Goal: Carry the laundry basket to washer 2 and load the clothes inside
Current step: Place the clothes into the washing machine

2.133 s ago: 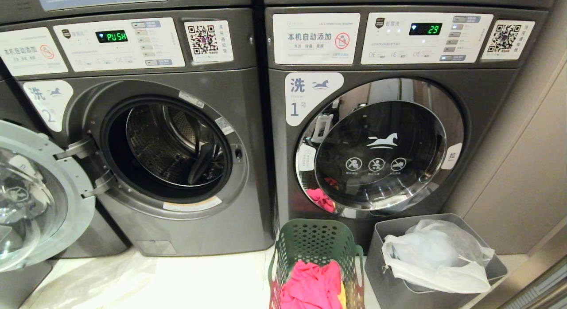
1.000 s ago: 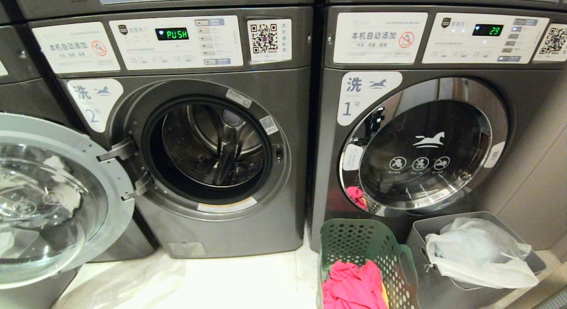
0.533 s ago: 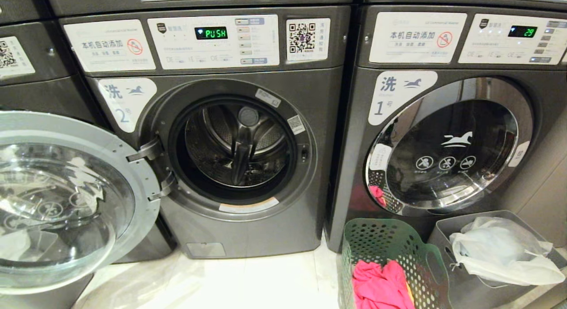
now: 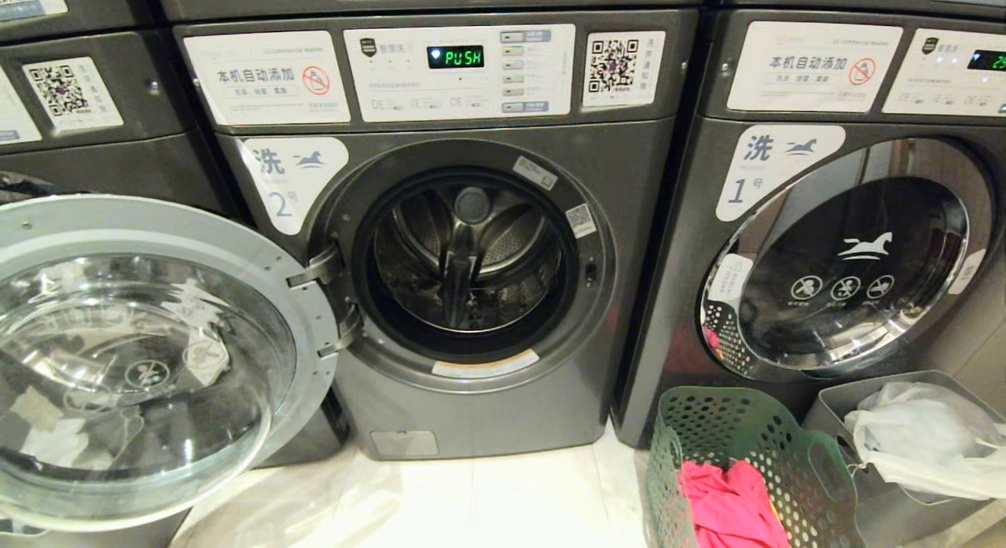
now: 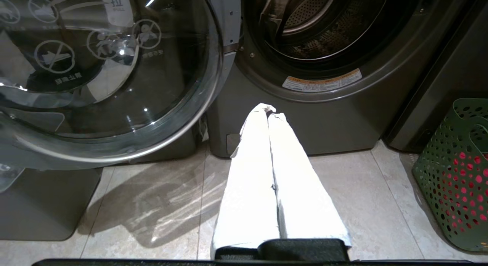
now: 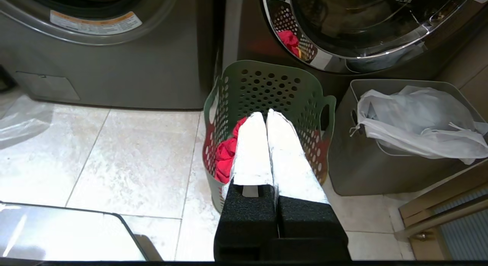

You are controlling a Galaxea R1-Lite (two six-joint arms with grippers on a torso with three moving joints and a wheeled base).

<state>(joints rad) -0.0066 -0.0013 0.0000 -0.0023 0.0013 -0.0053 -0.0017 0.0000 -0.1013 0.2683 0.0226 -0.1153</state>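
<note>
Washer 2 [image 4: 487,406] stands in the middle of the head view with its round glass door [image 4: 134,359] swung wide open to the left and the steel drum [image 4: 470,257] bare. The green perforated laundry basket [image 4: 747,438] sits on the floor at the lower right, in front of washer 1, with pink-red clothes [image 4: 727,505] inside. Neither arm shows in the head view. My left gripper [image 5: 269,112] is shut and empty above the floor before washer 2. My right gripper [image 6: 264,114] is shut and empty, hovering over the basket [image 6: 267,86].
Washer 1 [image 4: 849,257] to the right has its door shut. A grey bin [image 4: 833,414] with a white bag [image 4: 919,438] stands right of the basket. The open door juts into the floor space at left. Pale tiled floor [image 4: 487,493] lies before washer 2.
The whole head view has shifted right: the camera has swung left, so washer 2 now sits in the middle and the basket and bin near the right edge. Nothing else moved.
</note>
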